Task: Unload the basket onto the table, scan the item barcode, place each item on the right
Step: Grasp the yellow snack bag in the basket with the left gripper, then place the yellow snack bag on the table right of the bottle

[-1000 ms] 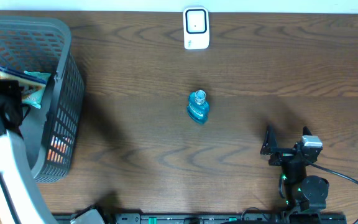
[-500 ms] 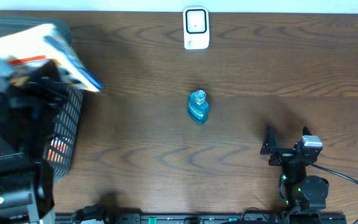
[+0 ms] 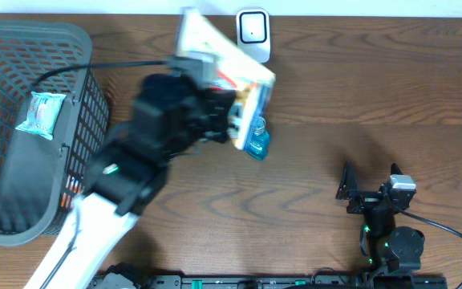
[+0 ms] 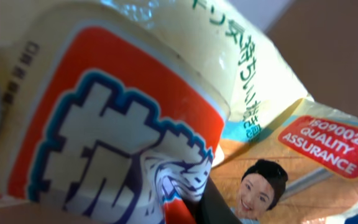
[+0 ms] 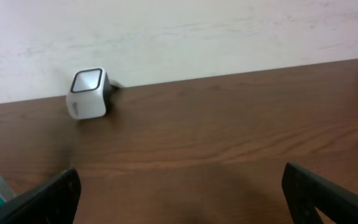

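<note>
Orange-and-cream packet (image 4: pixel 104 93): face print (image 4: pixel 258 186) in L wrist view only.

Left arm (image 3: pixel 147 148) swung the snack packet (image 3: pixel 224 50) from over the basket (image 3: pixel 87 50) toward the scanner (image 3: pixel 253 36).
A second before, the left jaws hung over the basket; they had since crossed the tabletop, clamped on the yellow-and-orange packet. The basket ended up well behind the jaws with its pale pouch (image 3: pixel 42 113) uncovered, the white scanner lay just beyond them, and the blue bottle (image 3: pixel 257 144) sat partly hidden beneath them.
</note>
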Motion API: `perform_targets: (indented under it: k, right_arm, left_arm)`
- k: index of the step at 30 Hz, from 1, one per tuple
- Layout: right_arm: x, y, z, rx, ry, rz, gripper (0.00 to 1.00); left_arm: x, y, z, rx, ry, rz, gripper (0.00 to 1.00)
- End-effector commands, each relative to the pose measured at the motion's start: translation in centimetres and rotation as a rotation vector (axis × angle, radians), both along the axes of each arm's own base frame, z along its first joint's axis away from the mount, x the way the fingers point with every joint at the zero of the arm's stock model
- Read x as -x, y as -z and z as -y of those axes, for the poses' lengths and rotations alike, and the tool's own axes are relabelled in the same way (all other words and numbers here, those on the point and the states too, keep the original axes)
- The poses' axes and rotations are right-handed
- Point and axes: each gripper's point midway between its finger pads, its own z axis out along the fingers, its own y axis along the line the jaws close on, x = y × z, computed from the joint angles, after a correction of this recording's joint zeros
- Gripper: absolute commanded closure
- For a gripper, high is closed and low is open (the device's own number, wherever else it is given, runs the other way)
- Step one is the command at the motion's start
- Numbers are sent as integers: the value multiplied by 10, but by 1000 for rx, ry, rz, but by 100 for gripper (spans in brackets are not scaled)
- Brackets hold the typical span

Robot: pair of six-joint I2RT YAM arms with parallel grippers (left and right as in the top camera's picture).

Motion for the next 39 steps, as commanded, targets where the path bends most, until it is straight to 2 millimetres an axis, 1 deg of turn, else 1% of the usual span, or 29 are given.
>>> perform_targets:
  k: [1, 5, 10, 13, 17, 20, 24, 29, 33, 34, 35, 36, 37, 39]
  right_arm:
    - [0, 0, 2, 15, 12, 2, 1]
    - [0, 0, 2, 15, 11, 2, 1]
    - [0, 0, 2, 15, 11, 2, 1]
    - [0, 0, 2, 15, 11, 2, 1]
    - [0, 0, 2, 15, 11, 2, 1]
    - [0, 0, 2, 15, 11, 2, 1]
    - [0, 0, 2, 15, 11, 2, 1]
    - [0, 0, 2, 15, 11, 2, 1]
    - [0, 0, 2, 15, 12, 2, 1]
    - [0, 0, 2, 15, 11, 2, 1]
    - [0, 0, 2, 15, 11, 2, 1]
    - [0, 0, 2, 15, 11, 2, 1]
    - [0, 0, 2, 15, 11, 2, 1]
    - [0, 0, 2, 15, 11, 2, 1]
  left_arm:
    - [-5, 29, 40, -138, 148, 70, 92]
    - [-13, 73, 82, -242, 272, 94, 93]
    - [-23, 123, 114, -280, 323, 54, 93]
    - [-22, 146, 133, -294, 361, 52, 93]
    - [-11, 164, 154, -305, 408, 47, 93]
    - [1, 178, 163, -325, 442, 23, 93]
    - [11, 203, 167, -362, 466, -35, 92]
    - [20, 237, 166, -404, 474, -122, 93]
    - [24, 256, 162, -429, 468, -177, 92]
    - [24, 258, 161, -430, 466, -185, 90]
    - [24, 259, 161, -426, 458, -193, 78]
    - [24, 258, 161, -420, 452, -200, 62]
    - [23, 256, 162, -412, 445, -202, 50]
    - [23, 252, 162, -403, 440, -199, 41]
